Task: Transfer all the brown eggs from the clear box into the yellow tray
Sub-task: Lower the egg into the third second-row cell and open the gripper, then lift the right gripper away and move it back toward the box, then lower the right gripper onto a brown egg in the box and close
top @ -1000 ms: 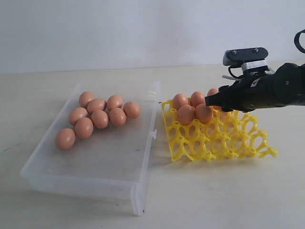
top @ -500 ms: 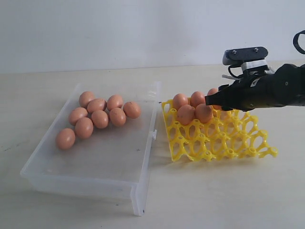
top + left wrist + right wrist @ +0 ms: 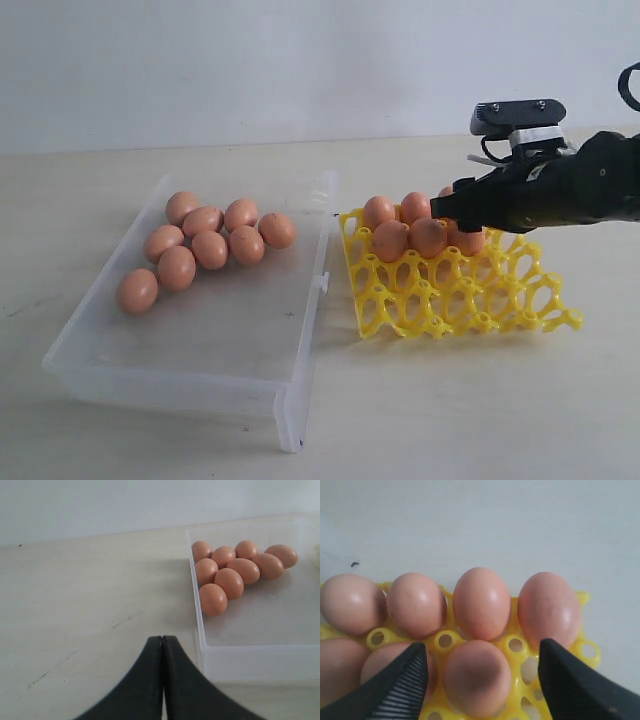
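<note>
Right hand (image 3: 481, 649) spread wide over yellow tray (image 3: 470, 300), fingers (image 3: 402, 680) either side of one seated brown egg (image 3: 476, 677), not touching it; neighbour eggs (image 3: 481, 602) crowd close behind and beside. Nine more brown eggs (image 3: 210, 249) clustered at far end of clear box (image 3: 215, 335) on tabletop (image 3: 450, 410). Left hand (image 3: 162, 642) pressed together, empty, near box wall.
</note>
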`<action>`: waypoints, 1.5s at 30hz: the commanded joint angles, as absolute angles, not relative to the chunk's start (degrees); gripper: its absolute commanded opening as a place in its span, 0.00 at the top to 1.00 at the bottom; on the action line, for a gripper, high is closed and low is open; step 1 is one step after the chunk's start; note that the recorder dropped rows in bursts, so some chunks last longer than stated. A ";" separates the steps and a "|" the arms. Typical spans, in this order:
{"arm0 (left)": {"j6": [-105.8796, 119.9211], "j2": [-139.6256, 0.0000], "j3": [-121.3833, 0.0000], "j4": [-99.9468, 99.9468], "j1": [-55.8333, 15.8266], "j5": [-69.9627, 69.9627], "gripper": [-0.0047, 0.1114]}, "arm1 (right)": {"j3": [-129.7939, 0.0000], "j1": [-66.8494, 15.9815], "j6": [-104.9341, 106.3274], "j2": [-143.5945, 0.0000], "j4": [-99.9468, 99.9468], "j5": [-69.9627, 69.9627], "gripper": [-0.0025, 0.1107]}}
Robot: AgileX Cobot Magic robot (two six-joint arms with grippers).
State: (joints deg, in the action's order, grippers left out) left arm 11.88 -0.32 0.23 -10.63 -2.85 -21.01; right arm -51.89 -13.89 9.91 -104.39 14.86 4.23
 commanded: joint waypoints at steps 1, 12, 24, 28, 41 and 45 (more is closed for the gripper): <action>11.78 0.00 0.00 -10.68 -2.79 -20.46 0.96 | -52.41 -14.04 10.01 -100.47 15.07 3.29 0.43; 11.78 0.00 0.00 -10.68 -2.79 -20.46 0.96 | -66.26 -23.27 12.40 -96.85 18.02 -25.95 0.67; 11.78 0.00 0.00 -10.68 -2.79 -20.46 0.96 | -88.39 -34.71 17.94 -112.86 20.94 -41.55 0.69; 11.78 0.00 0.00 -10.68 -2.79 -20.46 0.96 | -99.66 -36.33 17.84 -122.41 20.58 -49.35 0.55; 11.78 0.00 0.00 -10.68 -2.79 -20.46 0.96 | -128.17 -37.63 6.14 -140.35 11.35 -57.34 0.53; 11.78 0.00 0.00 -10.68 -2.79 -20.46 0.96 | -130.69 -37.63 5.45 -142.80 11.35 -57.11 0.53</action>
State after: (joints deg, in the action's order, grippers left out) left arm 11.88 -0.32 0.23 -10.63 -2.85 -21.01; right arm -128.94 -37.67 6.39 -141.41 12.01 -56.61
